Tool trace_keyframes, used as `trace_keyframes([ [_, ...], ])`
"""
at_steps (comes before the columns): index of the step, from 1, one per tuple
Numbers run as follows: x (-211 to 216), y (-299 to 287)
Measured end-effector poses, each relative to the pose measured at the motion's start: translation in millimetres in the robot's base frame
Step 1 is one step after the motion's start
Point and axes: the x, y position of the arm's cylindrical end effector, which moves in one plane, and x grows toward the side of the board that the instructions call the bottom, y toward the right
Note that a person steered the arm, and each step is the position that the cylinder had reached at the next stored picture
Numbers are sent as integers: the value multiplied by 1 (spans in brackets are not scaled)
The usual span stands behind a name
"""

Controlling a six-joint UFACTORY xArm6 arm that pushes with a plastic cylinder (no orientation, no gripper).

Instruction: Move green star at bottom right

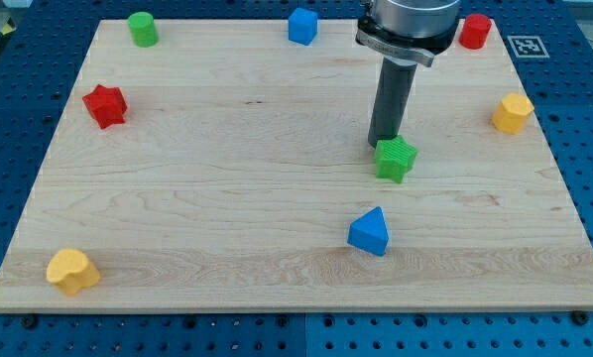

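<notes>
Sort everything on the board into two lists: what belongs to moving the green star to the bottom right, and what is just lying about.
Belongs to the job:
green star-shaped block
my tip, touching the star's upper-left edge

Just lying about:
green cylinder block
blue cube block
red cylinder block
yellow hexagonal block
red star-shaped block
blue triangular block
yellow heart-shaped block
wooden board

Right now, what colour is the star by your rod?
Green star, touching my tip, in the camera view.
</notes>
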Motion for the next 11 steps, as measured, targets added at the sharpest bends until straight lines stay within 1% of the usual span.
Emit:
trace_keyframes([
  [1, -18, -40],
  [2, -2, -45],
  [3, 11, -10],
  [4, 15, 31],
  [5, 30, 39],
  [6, 31, 20],
  [8, 68, 61],
  [9, 72, 91],
  [11, 96, 122],
])
